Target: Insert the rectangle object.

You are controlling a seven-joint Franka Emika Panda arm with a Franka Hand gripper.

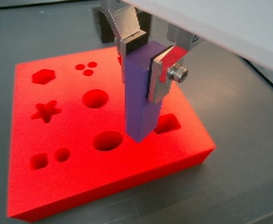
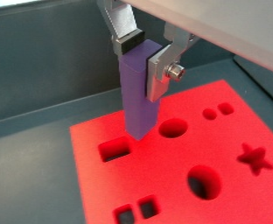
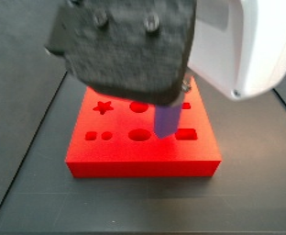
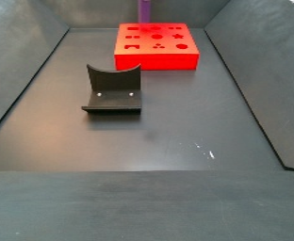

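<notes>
Nearest, in a side view, the dark grey curved holder (image 4: 112, 90) sits alone on the counter (image 4: 175, 141), well apart from the red block (image 4: 158, 47) behind it; nothing rests in the holder.

Beyond it, over the red block, the hand (image 1: 149, 70) hangs with its silver fingers (image 1: 166, 72) clamped on the upper part of the rectangle object (image 1: 143, 101), a slim purple-blue bar held upright. In both wrist views the bar's lower end reaches down to the block's top face, near a square-looking hole (image 2: 113, 150) and a round one (image 2: 173, 129). Whether the tip has already entered an opening or only hovers at the surface, I cannot tell: the bar hides the spot beneath it. In a side view the purple bar (image 3: 168, 120) also meets the block between a round hole (image 3: 139, 135) and a rectangular one (image 3: 187, 134).

To my eye the pick-up and carry are done. What is left is the insertion itself: most of the bar's length stands clear above the block, so it must go down much further before the hand lets go.
</notes>
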